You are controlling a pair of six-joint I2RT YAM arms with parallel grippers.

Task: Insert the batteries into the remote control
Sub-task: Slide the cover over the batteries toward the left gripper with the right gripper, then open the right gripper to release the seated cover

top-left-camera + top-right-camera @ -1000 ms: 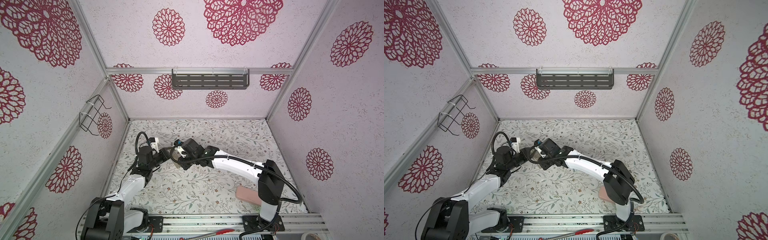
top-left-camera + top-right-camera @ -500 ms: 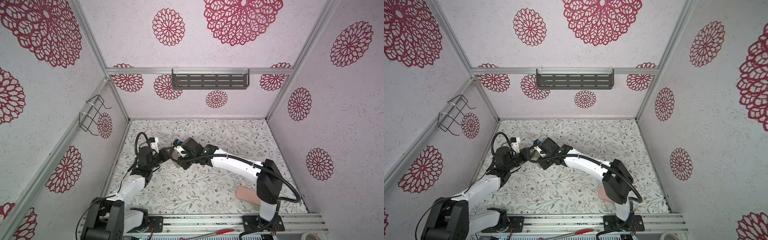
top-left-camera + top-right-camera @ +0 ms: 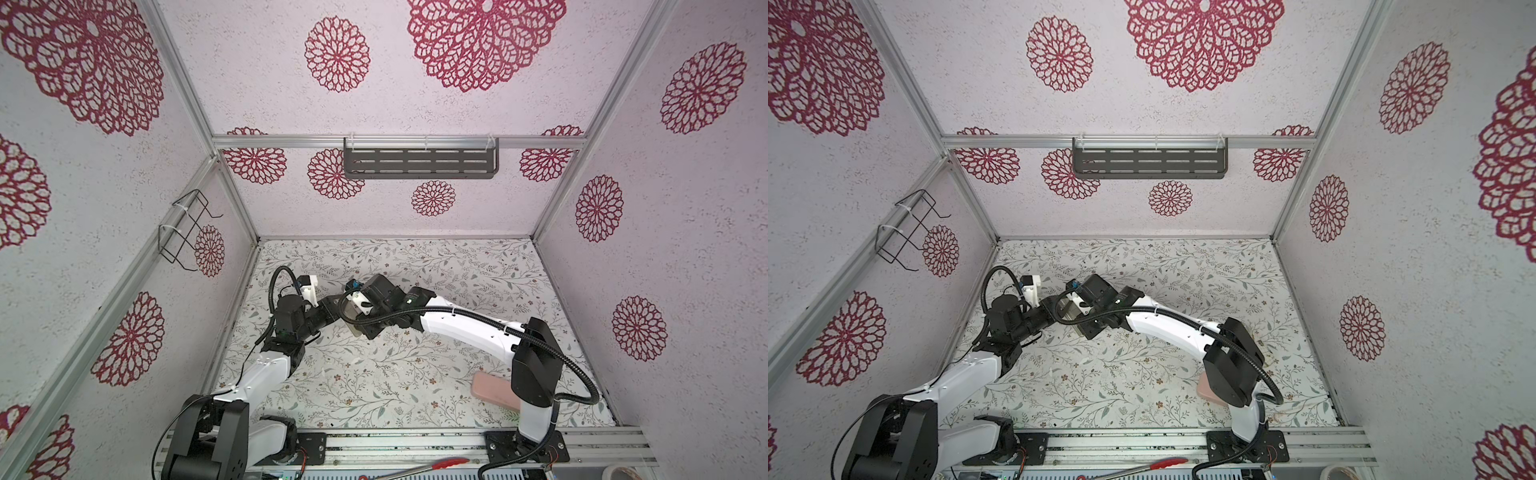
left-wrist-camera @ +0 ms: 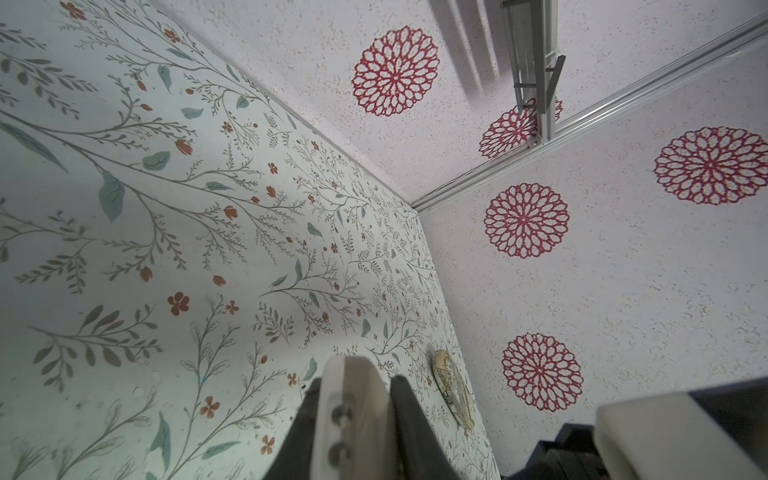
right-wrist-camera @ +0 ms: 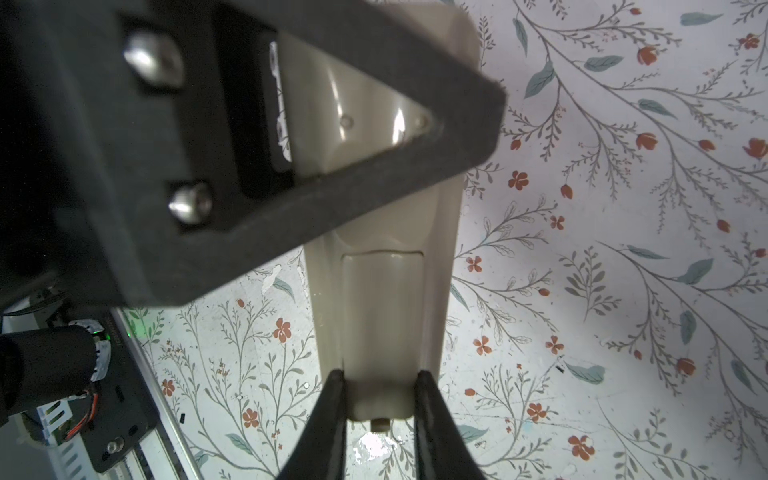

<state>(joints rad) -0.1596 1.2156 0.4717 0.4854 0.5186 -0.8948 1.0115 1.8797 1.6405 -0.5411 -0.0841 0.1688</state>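
Remote control (image 5: 386, 311): over the table (image 3: 415, 374), left of its middle, one end in the right gripper (image 5: 379, 376), the other in the left gripper (image 4: 355, 380).
Oblong pad (image 3: 492, 388): on the table, front right, partly behind the right arm (image 3: 536, 365).
Shelf (image 3: 419, 164): on the back wall (image 3: 374, 212).
Wire basket (image 3: 187, 232): on the left wall (image 3: 104, 257).
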